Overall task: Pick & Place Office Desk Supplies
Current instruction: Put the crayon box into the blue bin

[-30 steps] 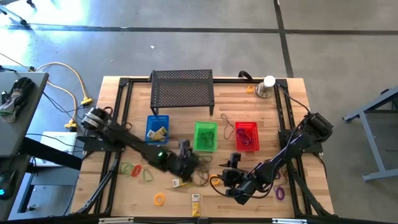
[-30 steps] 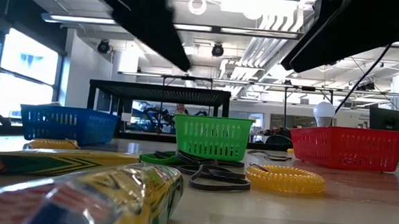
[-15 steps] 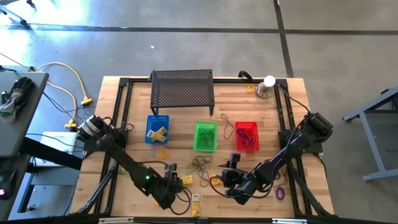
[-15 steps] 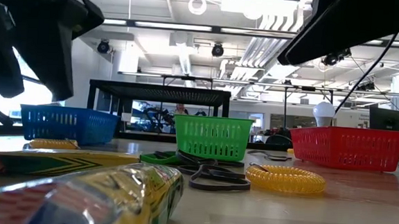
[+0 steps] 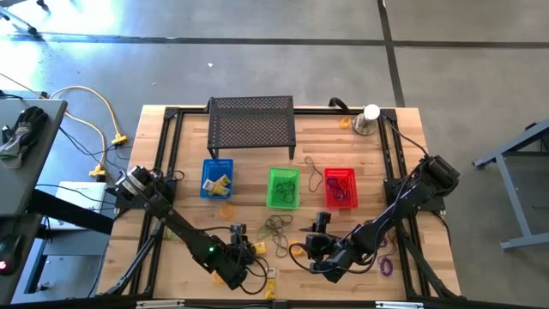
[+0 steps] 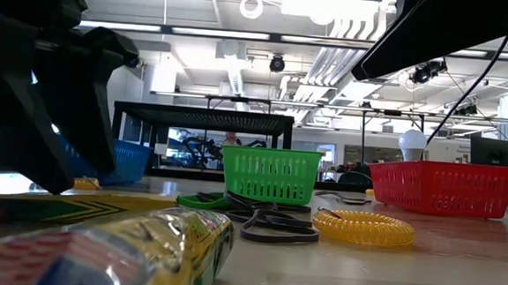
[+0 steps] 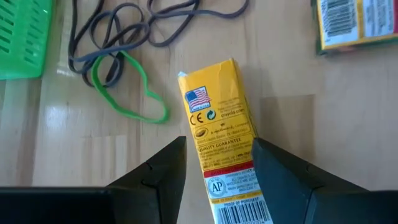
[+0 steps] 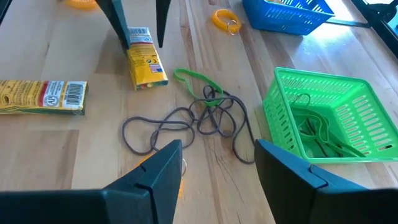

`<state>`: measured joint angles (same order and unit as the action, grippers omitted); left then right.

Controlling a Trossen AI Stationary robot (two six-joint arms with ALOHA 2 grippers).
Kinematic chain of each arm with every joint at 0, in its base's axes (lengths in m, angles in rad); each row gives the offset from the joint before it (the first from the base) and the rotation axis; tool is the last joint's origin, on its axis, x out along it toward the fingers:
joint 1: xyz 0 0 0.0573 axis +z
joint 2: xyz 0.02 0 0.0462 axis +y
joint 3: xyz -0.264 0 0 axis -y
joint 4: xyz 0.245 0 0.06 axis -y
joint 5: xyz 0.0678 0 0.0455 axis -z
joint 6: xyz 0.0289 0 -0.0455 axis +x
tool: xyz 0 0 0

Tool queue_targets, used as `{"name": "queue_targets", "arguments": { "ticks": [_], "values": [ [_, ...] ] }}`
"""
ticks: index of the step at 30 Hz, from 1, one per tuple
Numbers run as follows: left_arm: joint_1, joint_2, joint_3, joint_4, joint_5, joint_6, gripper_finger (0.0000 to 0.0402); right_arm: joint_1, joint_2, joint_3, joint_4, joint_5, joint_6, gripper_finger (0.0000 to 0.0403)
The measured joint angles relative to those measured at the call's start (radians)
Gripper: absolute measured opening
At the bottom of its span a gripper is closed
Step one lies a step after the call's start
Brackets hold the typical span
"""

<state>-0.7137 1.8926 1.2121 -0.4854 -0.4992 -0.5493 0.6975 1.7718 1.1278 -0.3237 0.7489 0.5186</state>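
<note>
Left jaws astride yellow crayon box (image 7: 222, 130) — ungripped

Three baskets (image 5: 284, 188) sit mid-table, a box (image 7: 222, 140) before them between the left gripper's (image 7: 217, 162) fingers.

Yellow box (image 7: 222, 155), grn loop (image 7: 127, 93), dark loops (image 8: 186, 124).

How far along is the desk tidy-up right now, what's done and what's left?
Partly done. The blue basket, green basket and red basket each already hold items. In hand: the left gripper, open, straddles a yellow crayon box on the table, not yet gripped. The right gripper hangs open, empty, over the dark bands. Left: a second crayon box, the green band, the orange coils and the purple band.
</note>
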Motion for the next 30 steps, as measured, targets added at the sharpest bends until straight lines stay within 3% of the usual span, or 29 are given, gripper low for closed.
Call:
{"name": "queue_targets", "arguments": {
  "ticks": [30],
  "values": [
    [-0.003,-0.003,0.0,0.016,0.003,-0.004,0.0175,0.0,0.0,0.0,0.0,0.0,-0.018,0.019]
  ]
}}
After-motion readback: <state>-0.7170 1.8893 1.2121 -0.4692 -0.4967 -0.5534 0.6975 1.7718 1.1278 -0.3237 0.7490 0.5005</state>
